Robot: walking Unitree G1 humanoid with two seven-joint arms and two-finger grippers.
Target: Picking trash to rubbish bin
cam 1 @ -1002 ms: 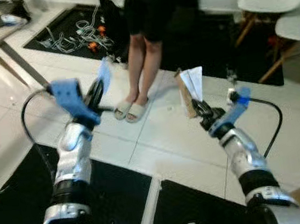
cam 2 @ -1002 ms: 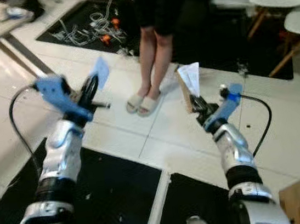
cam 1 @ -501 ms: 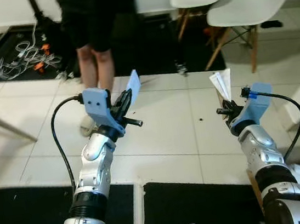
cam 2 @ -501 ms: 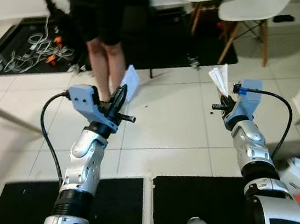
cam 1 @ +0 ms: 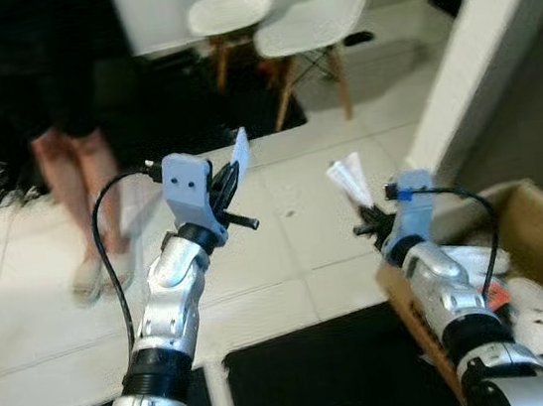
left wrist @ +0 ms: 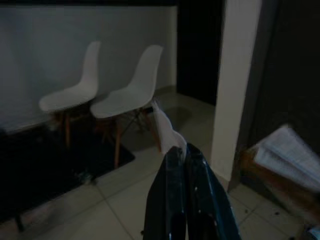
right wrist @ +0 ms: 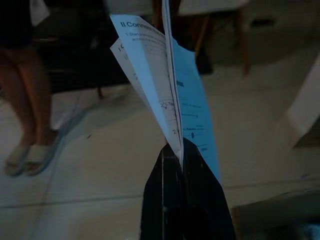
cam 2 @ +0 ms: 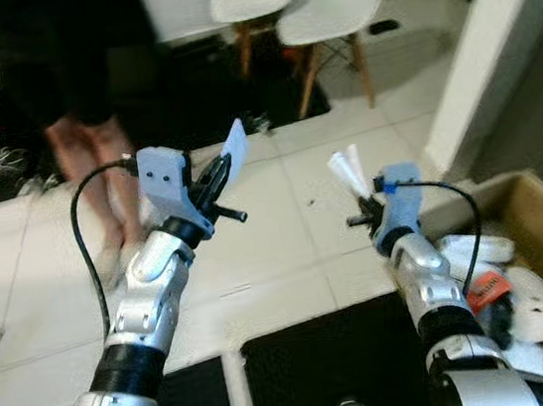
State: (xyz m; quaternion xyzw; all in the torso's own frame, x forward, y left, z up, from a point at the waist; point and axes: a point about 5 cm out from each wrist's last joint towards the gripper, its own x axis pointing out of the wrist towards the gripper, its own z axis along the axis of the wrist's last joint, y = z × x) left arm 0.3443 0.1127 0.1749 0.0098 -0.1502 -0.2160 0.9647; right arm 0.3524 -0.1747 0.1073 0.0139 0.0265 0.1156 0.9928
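Note:
My left gripper (cam 1: 231,175) is raised in front of me, shut on a small white paper scrap (cam 1: 240,149); the scrap (left wrist: 163,125) sticks up past the fingertips in the left wrist view. At mid right my right gripper (cam 1: 368,212) is shut on a folded printed paper (cam 1: 350,176), its text visible on the paper (right wrist: 157,85) in the right wrist view. A cardboard box (cam 1: 529,219) holding trash stands on the floor at the lower right, just right of my right arm.
A person's legs (cam 1: 73,179) in sandals stand at the left on the white tiled floor (cam 1: 288,251). Two white chairs (cam 1: 312,17) sit on a dark rug at the back. A white wall corner (cam 1: 476,46) rises at the right. Black mats (cam 1: 305,379) lie near my feet.
The camera has swung to the right: the person and chairs have slid left and the cardboard box has come into view. Both grippers still hold their papers.

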